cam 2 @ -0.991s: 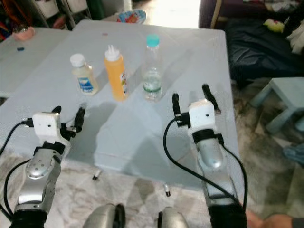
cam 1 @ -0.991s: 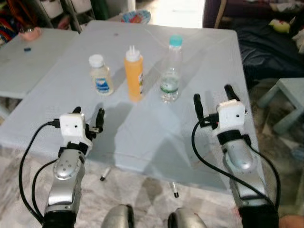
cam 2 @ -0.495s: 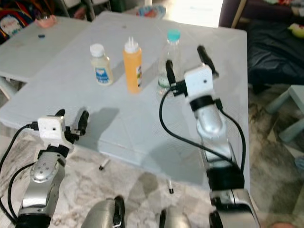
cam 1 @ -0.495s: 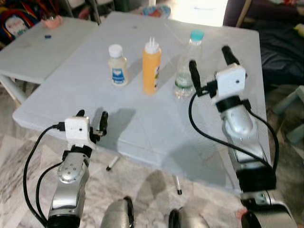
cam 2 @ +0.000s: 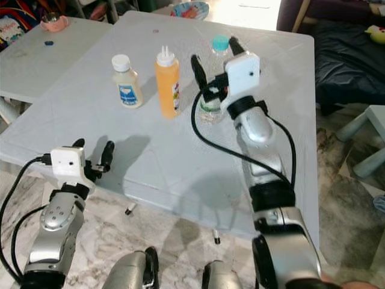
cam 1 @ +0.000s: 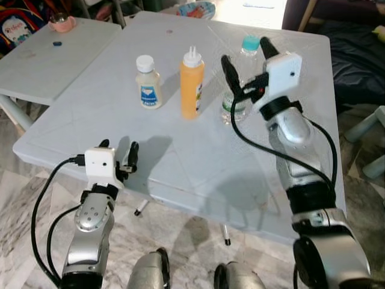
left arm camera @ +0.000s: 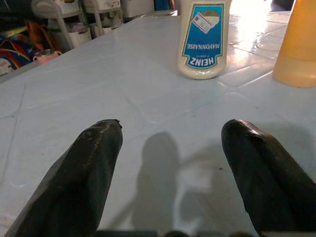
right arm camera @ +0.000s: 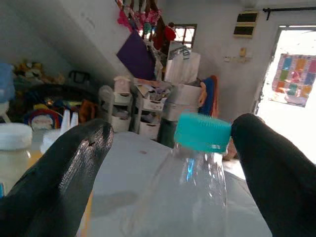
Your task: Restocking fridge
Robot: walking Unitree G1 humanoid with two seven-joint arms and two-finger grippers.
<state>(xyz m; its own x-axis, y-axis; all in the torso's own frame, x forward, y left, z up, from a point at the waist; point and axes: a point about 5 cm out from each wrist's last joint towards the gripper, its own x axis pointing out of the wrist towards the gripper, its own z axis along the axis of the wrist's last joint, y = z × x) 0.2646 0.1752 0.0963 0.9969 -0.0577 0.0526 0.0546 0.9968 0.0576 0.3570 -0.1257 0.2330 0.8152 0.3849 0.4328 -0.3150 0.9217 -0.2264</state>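
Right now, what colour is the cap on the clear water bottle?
Teal cap on the water bottle, clearest in the right wrist view.

Silver arms, black-fingered right claw [cam 1: 246,57], black cables

Bright daylight from the far doorway [right arm camera: 296,66] glares, casting soft shadows on the sharp table [cam 1: 180,162].

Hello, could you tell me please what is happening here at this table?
A humanoid robot stands at a white table with three items in a row: a mayonnaise jar, an orange squeeze bottle and a clear water bottle with a teal cap. The right gripper is up at the water bottle, jaws open on either side of its neck, not closed on it. The left gripper hovers open over the near edge of the table, holding nothing.
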